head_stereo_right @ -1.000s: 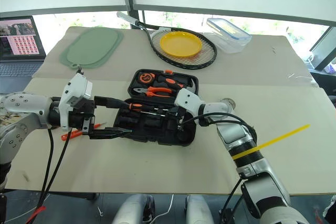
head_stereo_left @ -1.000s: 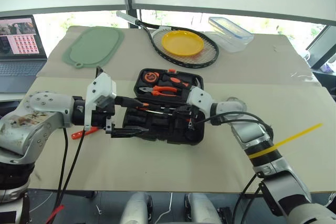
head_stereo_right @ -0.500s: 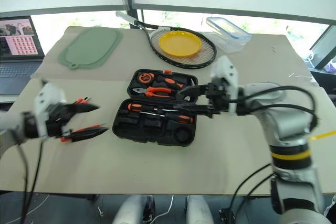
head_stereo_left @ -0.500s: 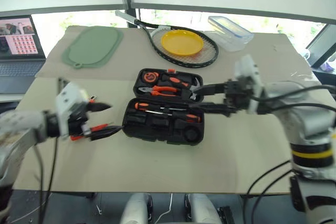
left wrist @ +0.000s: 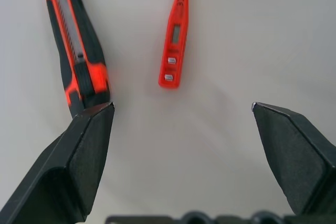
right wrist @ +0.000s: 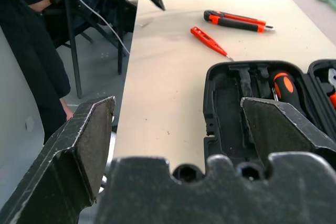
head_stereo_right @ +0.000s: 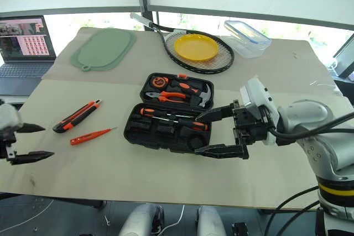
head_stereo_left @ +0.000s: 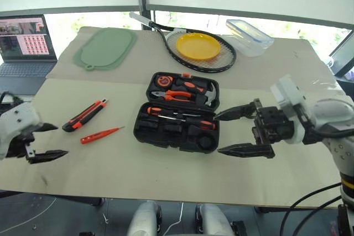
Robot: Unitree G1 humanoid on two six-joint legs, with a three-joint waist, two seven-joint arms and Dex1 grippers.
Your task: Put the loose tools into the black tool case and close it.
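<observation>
We are finding the black tool case [head_stereo_left: 178,115] lying open on the table [head_stereo_left: 166,175], lid laid flat. Two screwdrivers [head_stereo_left: 177,119] are sitting in its near half. To the left of the case, well apart from it, the utility knife [head_stereo_left: 84,115] and the slim tester screwdriver [head_stereo_left: 98,135] are lying loose, the tester nearer the case.

The left gripper [head_stereo_right: 25,143] is hovering left of the knife, fingers spread wide and holding nothing. The right gripper [head_stereo_left: 238,132] is hanging just right of the case, likewise spread wide and holding nothing.

We are judging both loose tools light and rigid. The knife's moulded orange-and-black body looks grippy; we are advising a hold across its middle. The tester is thin, smooth and lying flat, so it may slip or roll; a pinch across its thicker handle end is looking safest. The case lid is stiff and should swing shut from its far edge.

We are reading no brand or lettering on any tool or the case.
</observation>
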